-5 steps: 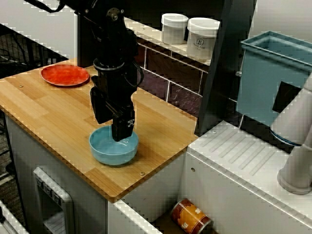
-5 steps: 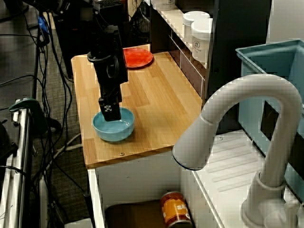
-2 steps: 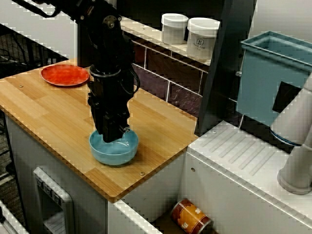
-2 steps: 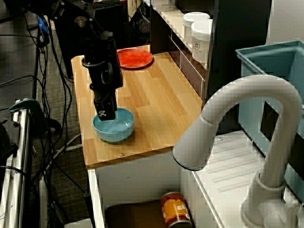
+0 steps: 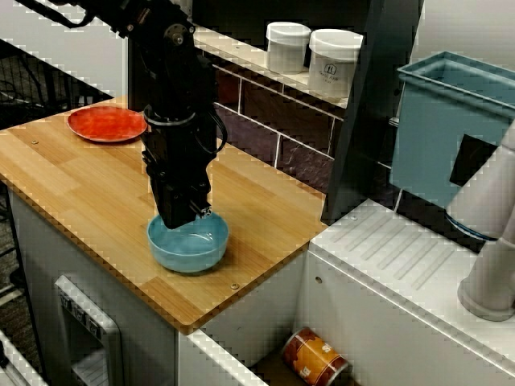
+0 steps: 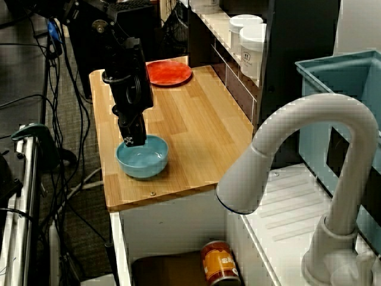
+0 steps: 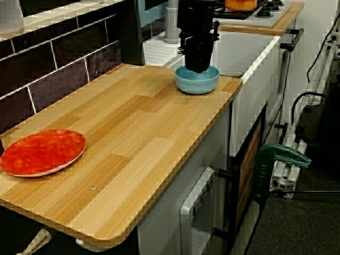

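A light blue bowl [image 5: 193,245] [image 6: 146,162] [image 7: 204,82] stands near the corner of the wooden counter [image 5: 80,185], close to the sink. My black gripper [image 5: 183,221] [image 6: 132,142] [image 7: 197,69] points straight down over the bowl's opening, inside the rim. Its tips reach rim height. The dark body hides the fingers, so I cannot tell how far apart they stand. The bowl looks empty.
A red plate [image 5: 107,124] [image 7: 41,151] lies at the counter's far end. Two white jars [image 5: 287,47] sit on the ledge behind. A teal bin [image 5: 451,121], a white faucet [image 6: 297,155] and a drainboard are by the sink. A can [image 5: 314,358] lies in the basin.
The gripper has stayed at about the same spot over the bowl. The bowl has not moved.
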Motion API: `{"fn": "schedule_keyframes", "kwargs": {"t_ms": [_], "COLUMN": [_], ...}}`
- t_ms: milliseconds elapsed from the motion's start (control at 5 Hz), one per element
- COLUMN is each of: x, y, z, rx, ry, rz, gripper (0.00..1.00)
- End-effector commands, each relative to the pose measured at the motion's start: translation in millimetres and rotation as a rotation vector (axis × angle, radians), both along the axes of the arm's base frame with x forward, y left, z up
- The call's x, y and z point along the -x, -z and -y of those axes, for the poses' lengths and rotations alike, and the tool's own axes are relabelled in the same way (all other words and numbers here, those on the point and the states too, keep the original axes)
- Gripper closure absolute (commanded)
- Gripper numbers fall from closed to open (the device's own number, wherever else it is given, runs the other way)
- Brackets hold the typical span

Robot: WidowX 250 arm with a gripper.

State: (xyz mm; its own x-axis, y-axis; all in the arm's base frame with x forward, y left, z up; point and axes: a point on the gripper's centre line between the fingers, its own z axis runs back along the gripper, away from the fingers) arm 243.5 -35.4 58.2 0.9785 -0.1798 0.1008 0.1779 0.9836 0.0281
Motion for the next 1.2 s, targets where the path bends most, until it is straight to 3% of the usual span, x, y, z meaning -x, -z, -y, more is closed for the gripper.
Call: {"fn": "schedule_keyframes", "kwargs": {"t_ms": [0,600,1000], "x": [4.6,-14.0,-44.1], "y": [5.4,24.3,20.5], "z": [4,12,6], "rx": [-0.021,-0.042,-0.027], "ry": [0.002,-0.023,-0.064], "rz": [0.007,-0.025,-0.032], "gripper": [0.74,0.81,0.82]}}
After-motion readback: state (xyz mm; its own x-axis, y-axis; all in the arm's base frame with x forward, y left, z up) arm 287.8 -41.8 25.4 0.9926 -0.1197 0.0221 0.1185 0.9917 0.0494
